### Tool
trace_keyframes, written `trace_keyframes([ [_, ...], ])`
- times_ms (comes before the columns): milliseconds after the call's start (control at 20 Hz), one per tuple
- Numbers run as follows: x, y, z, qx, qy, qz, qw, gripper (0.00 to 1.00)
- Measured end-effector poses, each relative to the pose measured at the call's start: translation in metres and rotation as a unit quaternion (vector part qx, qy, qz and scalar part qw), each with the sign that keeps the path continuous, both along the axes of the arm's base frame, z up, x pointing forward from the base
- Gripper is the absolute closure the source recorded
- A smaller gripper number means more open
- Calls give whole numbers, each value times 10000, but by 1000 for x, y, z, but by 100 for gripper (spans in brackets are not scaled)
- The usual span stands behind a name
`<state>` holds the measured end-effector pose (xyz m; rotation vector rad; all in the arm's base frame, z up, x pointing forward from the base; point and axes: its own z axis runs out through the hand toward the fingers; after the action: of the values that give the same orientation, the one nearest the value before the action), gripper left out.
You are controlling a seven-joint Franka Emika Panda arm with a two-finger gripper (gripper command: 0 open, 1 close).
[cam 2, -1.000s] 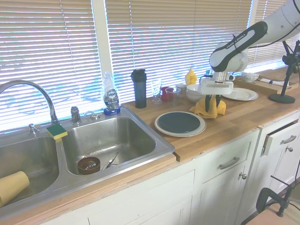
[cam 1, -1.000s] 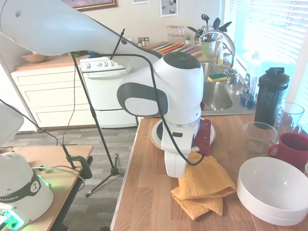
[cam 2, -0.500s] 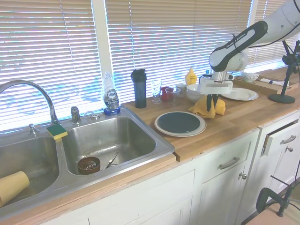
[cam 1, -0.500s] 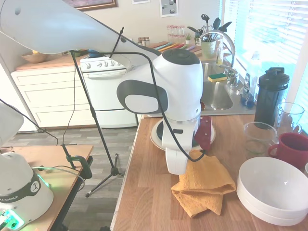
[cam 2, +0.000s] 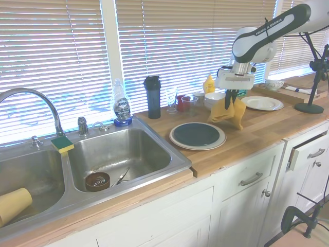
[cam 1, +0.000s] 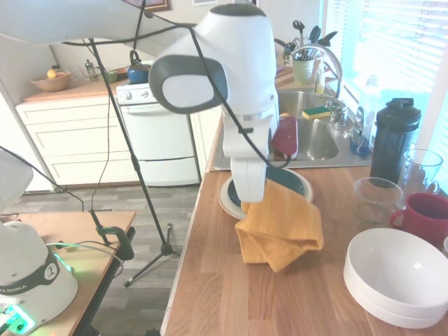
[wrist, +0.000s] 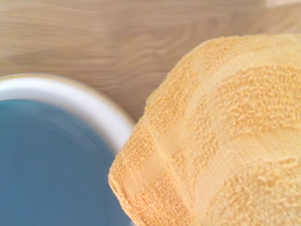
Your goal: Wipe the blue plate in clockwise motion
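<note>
orange terry cloth (cam 2: 228, 111) hangs clamped in the gripper (cam 2: 231, 95), lifted clear of the wooden counter (cam 2: 257, 128). just beside it, the blue plate (cam 2: 196, 134) rests centred on a wider cream plate (cam 2: 178, 142) near the steel sink (cam 2: 118, 154).

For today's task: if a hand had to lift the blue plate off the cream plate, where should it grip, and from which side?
Grip the blue plate at its rim on the edge nearest the cabinet front, coming in low. It lies flat inside the wider cream plate, so only its thin raised edge offers purchase.
</note>
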<state>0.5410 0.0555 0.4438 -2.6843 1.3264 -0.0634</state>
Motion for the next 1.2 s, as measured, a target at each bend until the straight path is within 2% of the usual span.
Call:
trace_keyframes([
  [250, -8, 52, 34, -83, -149, 212, 9996, 100],
  [500, -24, 115, 35, -253, -170, 503, 9983, 100],
  [850, -48, 185, 17, -448, -76, 820, 9956, 100],
  [1200, -38, 180, -25, -548, 152, 749, 9956, 100],
])
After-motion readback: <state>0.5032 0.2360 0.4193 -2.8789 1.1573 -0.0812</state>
